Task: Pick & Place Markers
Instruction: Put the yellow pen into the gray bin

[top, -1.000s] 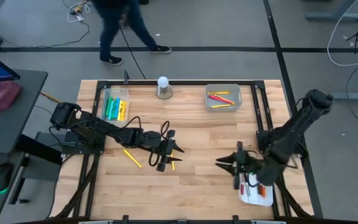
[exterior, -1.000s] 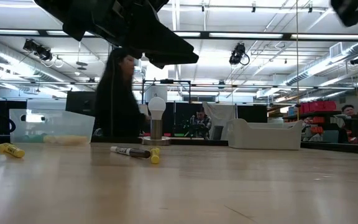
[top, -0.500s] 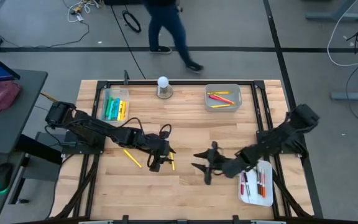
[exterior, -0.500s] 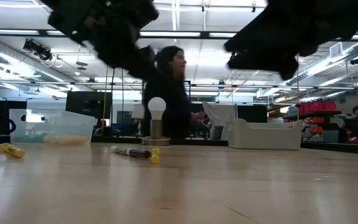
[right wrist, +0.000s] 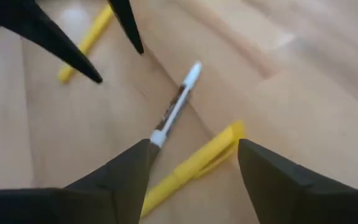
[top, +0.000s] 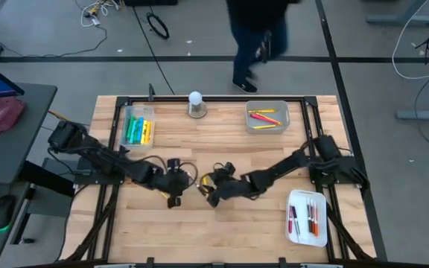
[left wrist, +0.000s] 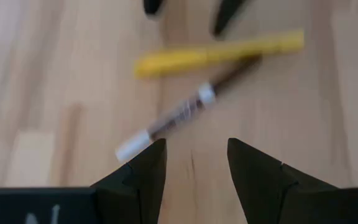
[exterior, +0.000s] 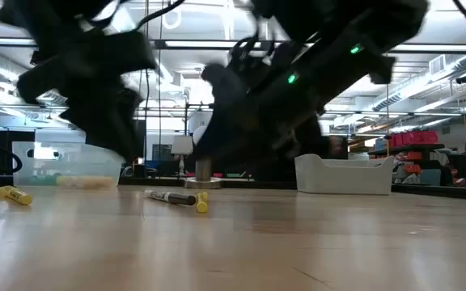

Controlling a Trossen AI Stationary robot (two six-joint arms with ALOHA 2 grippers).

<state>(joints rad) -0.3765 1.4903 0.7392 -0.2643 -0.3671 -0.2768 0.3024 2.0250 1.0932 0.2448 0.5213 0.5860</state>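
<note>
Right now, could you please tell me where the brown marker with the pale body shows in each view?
High view: cannot be made out.
Low view: brown marker lies left of centre, on the wood.
Left wrist view: mid-picture.
Right wrist view: mid-picture.
Shared landmark: the yellow marker lying right beside it.

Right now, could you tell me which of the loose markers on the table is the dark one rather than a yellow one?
It is the dark brown marker with the pale cap, lying beside a yellow marker between both arms' open fingers; the other loose yellow one lies apart.
</note>
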